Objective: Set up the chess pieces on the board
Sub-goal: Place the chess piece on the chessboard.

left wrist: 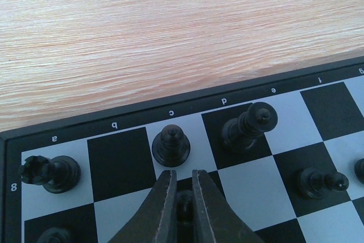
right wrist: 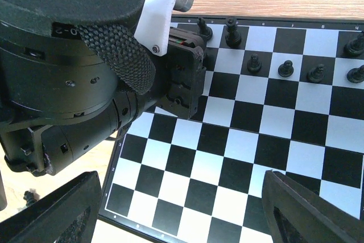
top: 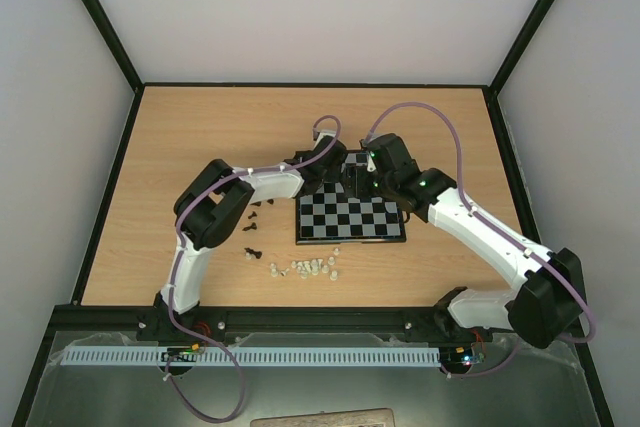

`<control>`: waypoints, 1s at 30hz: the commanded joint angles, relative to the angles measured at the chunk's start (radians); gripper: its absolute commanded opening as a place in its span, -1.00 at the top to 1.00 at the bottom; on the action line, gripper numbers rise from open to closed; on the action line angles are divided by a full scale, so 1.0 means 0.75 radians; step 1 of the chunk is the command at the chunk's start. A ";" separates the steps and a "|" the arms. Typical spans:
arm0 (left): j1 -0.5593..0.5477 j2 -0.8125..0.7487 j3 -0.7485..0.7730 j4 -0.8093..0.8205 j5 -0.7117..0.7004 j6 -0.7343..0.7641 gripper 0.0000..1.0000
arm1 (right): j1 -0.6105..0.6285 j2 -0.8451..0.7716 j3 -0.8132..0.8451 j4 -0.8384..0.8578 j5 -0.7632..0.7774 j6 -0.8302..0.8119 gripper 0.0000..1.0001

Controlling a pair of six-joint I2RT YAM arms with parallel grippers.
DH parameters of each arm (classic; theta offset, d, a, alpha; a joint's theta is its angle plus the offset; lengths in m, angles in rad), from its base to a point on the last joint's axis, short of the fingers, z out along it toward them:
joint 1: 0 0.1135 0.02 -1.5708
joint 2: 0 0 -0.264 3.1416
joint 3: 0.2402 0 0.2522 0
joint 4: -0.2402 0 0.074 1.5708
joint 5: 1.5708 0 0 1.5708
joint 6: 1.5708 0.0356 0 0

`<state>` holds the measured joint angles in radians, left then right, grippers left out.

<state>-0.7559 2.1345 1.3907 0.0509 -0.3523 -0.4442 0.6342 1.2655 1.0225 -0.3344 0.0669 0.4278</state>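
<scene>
The board (left wrist: 122, 163) fills the lower half of the left wrist view, with black chess pieces along its back rows: a rook (left wrist: 51, 172), a bishop (left wrist: 170, 143), a taller piece (left wrist: 248, 126) and a pawn (left wrist: 321, 181). My left gripper (left wrist: 181, 173) is shut on a small black pawn (left wrist: 185, 206) that stands on a dark square just in front of the bishop. My right gripper (right wrist: 182, 203) hangs open above the board (right wrist: 227, 157) with nothing between its wide-set fingers. In the top view both grippers, left (top: 340, 179) and right (top: 362, 185), meet over the board's (top: 350, 222) far edge.
Loose black chessmen (top: 255, 214) lie on the wooden table left of the board. A cluster of whitish chessmen (top: 305, 267) lies near its front left corner. The left arm's wrist (right wrist: 85, 72) blocks the left part of the right wrist view. Black rails edge the table.
</scene>
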 commanded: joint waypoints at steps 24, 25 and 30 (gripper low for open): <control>-0.028 -0.173 -0.082 -0.010 0.012 0.024 0.54 | -0.006 0.011 -0.030 0.014 -0.042 0.000 -0.57; -0.033 -0.188 -0.084 -0.015 0.011 0.029 0.54 | -0.006 0.010 -0.031 0.014 -0.041 0.000 -0.57; -0.043 -0.262 -0.089 -0.032 0.030 0.027 0.53 | -0.007 0.008 -0.029 0.017 -0.048 0.006 -0.58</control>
<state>-0.7792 2.0071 1.3396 0.0372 -0.3328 -0.4335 0.6342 1.2705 1.0157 -0.3164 0.0376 0.4286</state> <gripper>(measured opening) 0.232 0.785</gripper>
